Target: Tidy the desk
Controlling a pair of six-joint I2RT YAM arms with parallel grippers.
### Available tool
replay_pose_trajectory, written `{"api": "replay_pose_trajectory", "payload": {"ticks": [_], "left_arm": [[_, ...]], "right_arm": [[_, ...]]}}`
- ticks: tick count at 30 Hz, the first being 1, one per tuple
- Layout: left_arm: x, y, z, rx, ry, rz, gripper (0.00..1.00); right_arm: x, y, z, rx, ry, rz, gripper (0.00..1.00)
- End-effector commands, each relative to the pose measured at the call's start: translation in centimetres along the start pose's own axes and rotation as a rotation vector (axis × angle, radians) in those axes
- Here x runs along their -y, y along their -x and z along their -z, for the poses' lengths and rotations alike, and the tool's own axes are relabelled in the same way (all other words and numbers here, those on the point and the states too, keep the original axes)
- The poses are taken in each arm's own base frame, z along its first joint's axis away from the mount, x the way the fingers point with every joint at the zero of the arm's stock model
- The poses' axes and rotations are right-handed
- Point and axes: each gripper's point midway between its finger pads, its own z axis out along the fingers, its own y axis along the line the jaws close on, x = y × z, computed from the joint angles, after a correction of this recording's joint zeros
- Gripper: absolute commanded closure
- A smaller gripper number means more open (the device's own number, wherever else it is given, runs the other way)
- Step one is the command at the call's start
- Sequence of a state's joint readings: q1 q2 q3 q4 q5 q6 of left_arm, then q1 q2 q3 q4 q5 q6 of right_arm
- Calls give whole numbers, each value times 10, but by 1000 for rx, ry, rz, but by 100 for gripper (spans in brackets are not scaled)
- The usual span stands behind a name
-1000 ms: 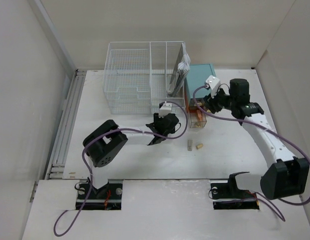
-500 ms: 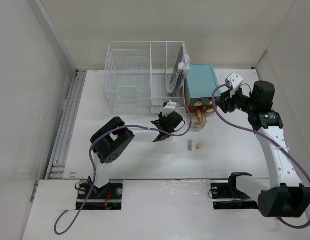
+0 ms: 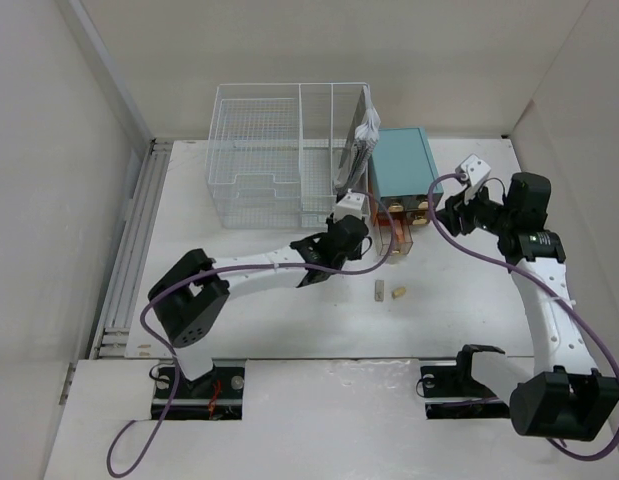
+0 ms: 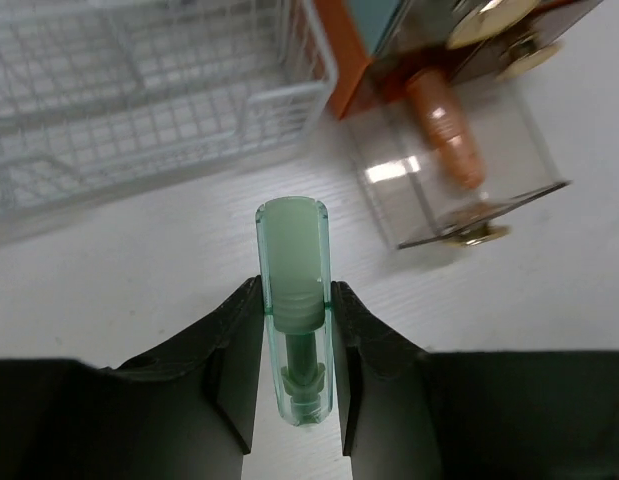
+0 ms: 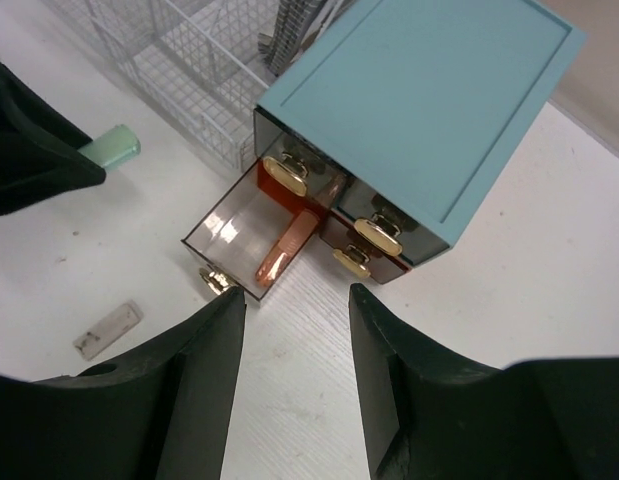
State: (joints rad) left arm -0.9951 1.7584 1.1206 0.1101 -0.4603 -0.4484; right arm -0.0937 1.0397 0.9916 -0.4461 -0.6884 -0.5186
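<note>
One green tube is pinched in the left gripper above the desk; right gripper spread.

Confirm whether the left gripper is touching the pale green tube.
Touching. The left wrist view shows the left gripper closed on the pale green tube, both fingers pressed against its sides with no gap.

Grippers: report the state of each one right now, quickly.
Left gripper: shut on the small pale green translucent plastic tube.
Right gripper: open, holding nothing.
</note>
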Motion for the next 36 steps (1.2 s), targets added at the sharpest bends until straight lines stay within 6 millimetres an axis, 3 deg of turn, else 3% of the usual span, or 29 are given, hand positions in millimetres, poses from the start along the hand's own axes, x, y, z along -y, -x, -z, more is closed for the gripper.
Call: {"api": "replay_pose_trajectory", "payload": {"ticks": [1,8,14,22,25,26,29,30,31,32,36], "left_arm": [[31,61,24,125,-151,41,93],[58,77,12,116,-318,74,90],[86,78,-5,99,-424,61,90],[109,100,-24,114,-510,82,90],[108,96,-38,90,-500,80,90],[113,102,-38,100,-515,81,89],[114,87,-50,55,-504,71,82],[116,93,-49,67,-510,73,78],[111,91,-54,62,-498,76,73],[111,91,-54,62,-498,76,61],[110,89,-55,52,-494,74,56]], "right_arm": [[2,9,8,31,-15,28,49],[5,7,13,37,-26,9,49],[8,4,17,38,-39,1,49],[10,-4,16,21,-26,-21,49],[8,-3,16,26,-17,-11,49],[8,-3,16,26,-17,-11,49],[10,-6,17,19,-22,-21,49],[10,-6,17,19,-22,-21,49],[10,-6,17,19,-22,-21,49],[10,-6,17,19,-22,-21,49],[12,-10,17,6,-24,-27,49]]}}
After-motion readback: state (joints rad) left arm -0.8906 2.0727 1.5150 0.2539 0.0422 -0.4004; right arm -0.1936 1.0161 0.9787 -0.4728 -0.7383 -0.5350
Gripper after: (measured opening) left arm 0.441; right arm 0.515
